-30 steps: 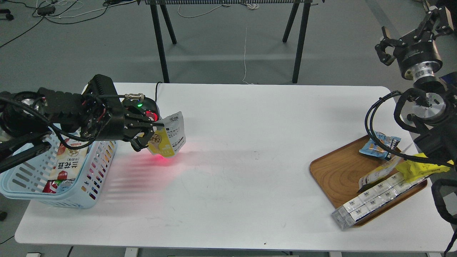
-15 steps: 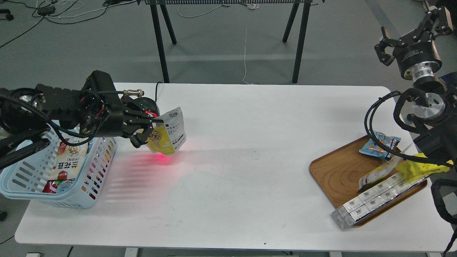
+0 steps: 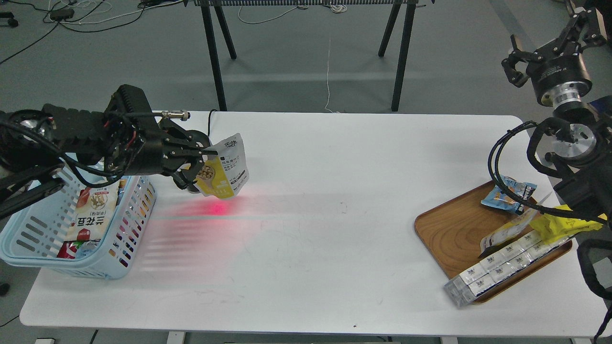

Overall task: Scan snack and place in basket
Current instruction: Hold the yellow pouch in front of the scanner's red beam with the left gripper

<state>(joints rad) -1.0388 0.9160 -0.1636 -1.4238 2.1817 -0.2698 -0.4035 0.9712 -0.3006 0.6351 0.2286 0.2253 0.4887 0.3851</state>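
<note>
My left gripper [image 3: 204, 165] is shut on the snack [image 3: 224, 168], a pouch with a yellow front picturing tan beans and a white printed top. It holds the pouch tilted in the air, just right of the light blue basket [image 3: 136, 224] on the table's left. A black scanner [image 3: 197, 138] sits behind the gripper, mostly hidden. Its red light falls on the table [image 3: 217, 208] below the pouch. My right gripper [image 3: 549, 42] is open and empty, raised high at the far right.
The basket holds a white-and-red packet [image 3: 93, 215]. A brown wooden tray [image 3: 454, 229] at the right carries a blue packet [image 3: 508, 193], a yellow packet [image 3: 559, 224] and a row of white boxes [image 3: 502, 267]. Black table legs stand behind the white table [image 3: 334, 191].
My left gripper has lifted the snack slightly up and left. The red scanner spot has left the pouch's lower edge and now lies on the table. The right arm has not moved.
</note>
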